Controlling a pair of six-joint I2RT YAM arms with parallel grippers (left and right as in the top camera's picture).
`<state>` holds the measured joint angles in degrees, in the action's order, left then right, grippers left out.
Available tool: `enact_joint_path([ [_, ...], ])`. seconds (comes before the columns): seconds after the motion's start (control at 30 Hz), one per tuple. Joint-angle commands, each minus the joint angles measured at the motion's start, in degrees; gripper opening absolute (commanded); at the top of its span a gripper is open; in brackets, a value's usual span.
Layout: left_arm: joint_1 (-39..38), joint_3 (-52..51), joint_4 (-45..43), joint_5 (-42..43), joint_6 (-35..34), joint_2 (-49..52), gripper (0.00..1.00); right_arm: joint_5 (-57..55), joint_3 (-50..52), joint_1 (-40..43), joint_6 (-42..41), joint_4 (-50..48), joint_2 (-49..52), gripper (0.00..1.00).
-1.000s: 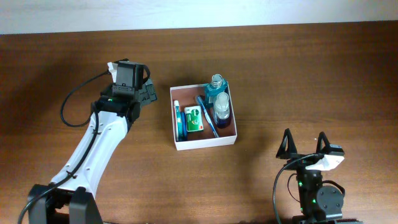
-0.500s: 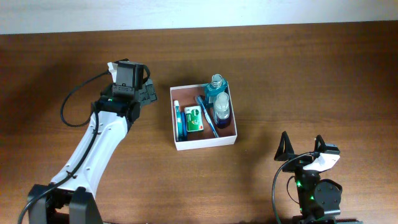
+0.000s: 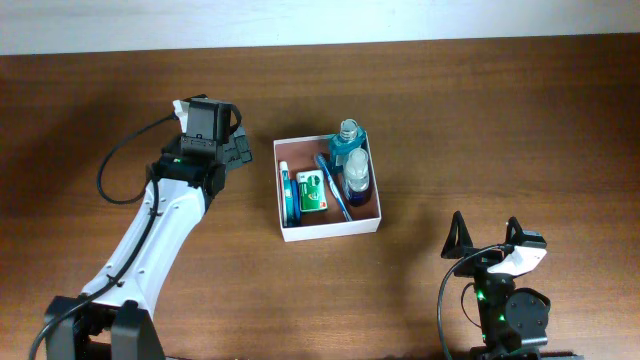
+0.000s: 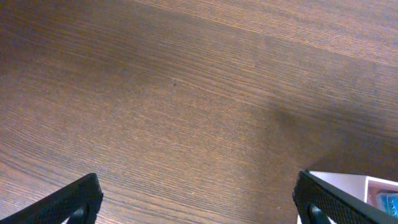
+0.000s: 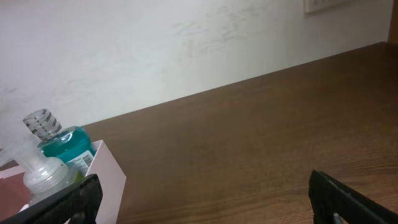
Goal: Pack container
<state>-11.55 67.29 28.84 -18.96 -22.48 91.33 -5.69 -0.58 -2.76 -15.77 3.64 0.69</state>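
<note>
Left claw [image 4: 198,200] hangs over the table, spread wide with nothing between its fingers. The container [image 3: 330,232] sits just beside its right finger, a small gap between them. Right claw [image 3: 488,238] is wide open too and empty. From it, the container lies well apart, ahead and off to the left.

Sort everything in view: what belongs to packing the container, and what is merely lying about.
Belongs to the job:
square white-walled container; inside it, teal liquid bottle, clear plastic bottle, blue toothbrush, small green flat packet.

Merely there:
brown wooden table; white wall.
</note>
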Motion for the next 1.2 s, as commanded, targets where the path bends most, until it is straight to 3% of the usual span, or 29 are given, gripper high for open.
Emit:
enact_joint_path([
  [0.0,0.1,0.6,0.0,-0.8,0.3,-0.6,0.99,0.1,0.3,0.2,0.8,0.5,-0.5,0.98],
  [0.87,0.1,0.4,0.0,-0.8,0.3,-0.6,0.99,0.1,0.3,0.2,0.8,0.5,-0.5,0.98],
  [1.17,0.0,-4.8,-0.1,-0.8,0.3,-1.3,0.99,0.1,0.3,0.2,0.8,0.5,-0.5,0.98],
])
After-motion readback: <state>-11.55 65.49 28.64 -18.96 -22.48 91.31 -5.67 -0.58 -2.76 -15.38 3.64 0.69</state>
